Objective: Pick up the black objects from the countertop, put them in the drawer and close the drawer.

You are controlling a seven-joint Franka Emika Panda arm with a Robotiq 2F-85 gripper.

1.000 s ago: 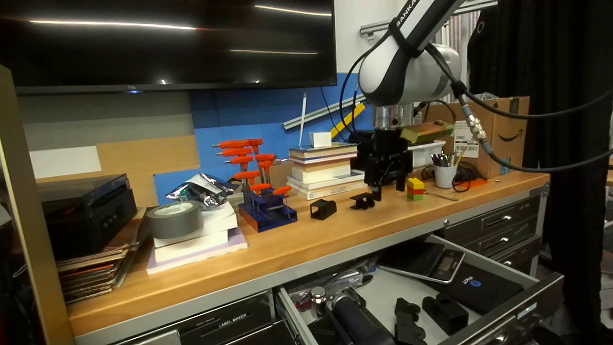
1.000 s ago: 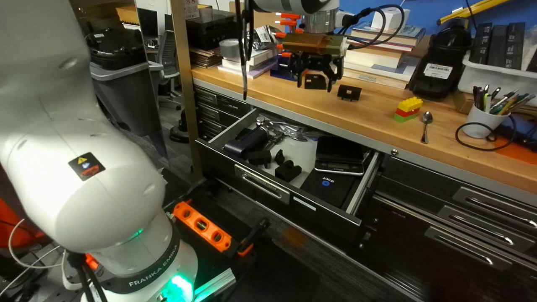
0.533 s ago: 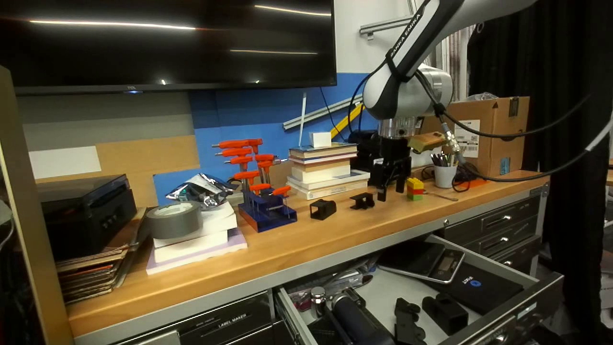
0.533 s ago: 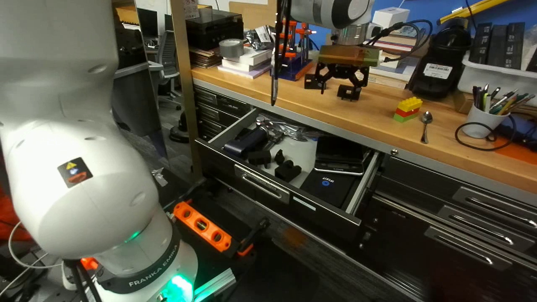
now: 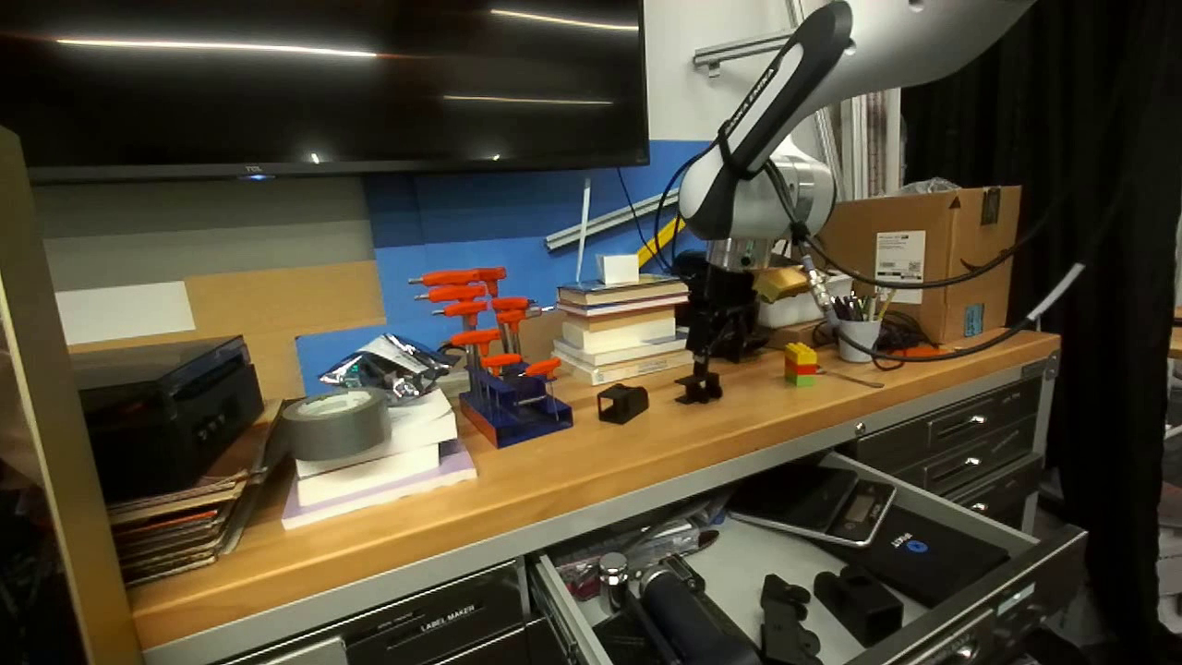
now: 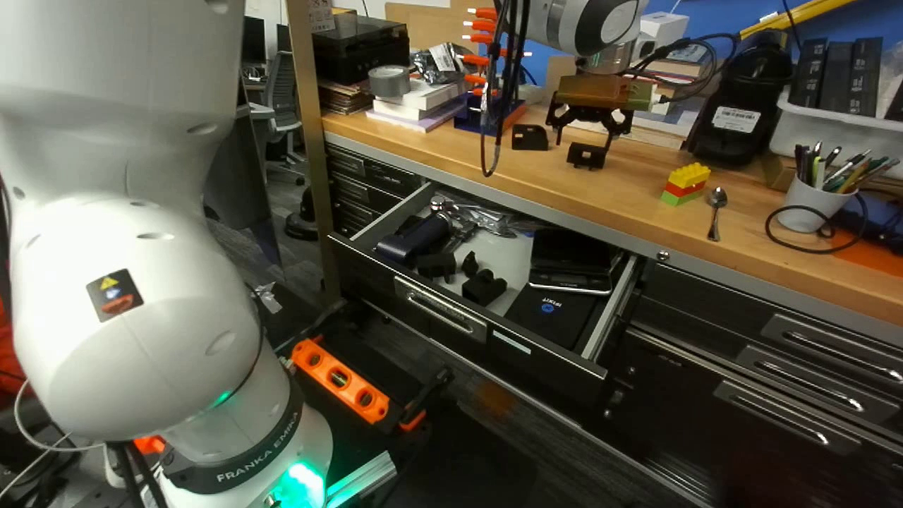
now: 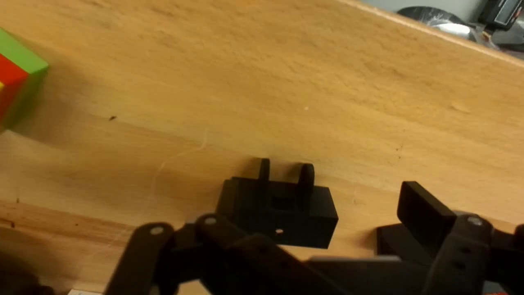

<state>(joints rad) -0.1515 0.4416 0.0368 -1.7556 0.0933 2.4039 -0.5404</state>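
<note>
Above the countertop (image 6: 635, 189), we have the gripper (image 6: 583, 142) wide, presumably to straddle the pronged black block (image 7: 286, 219), contact unclear; the drawer (image 6: 557, 367) stands out to receive it.

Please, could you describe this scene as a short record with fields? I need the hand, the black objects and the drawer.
hand: open, gripping nothing, over the countertop
black, on countertop: two-pronged piece and hollow block, standing apart
drawer: open, other black pieces inside
left to do: put two-pronged piece and hollow block in drawer, close it
also on countertop: toy bricks, spoon
</note>
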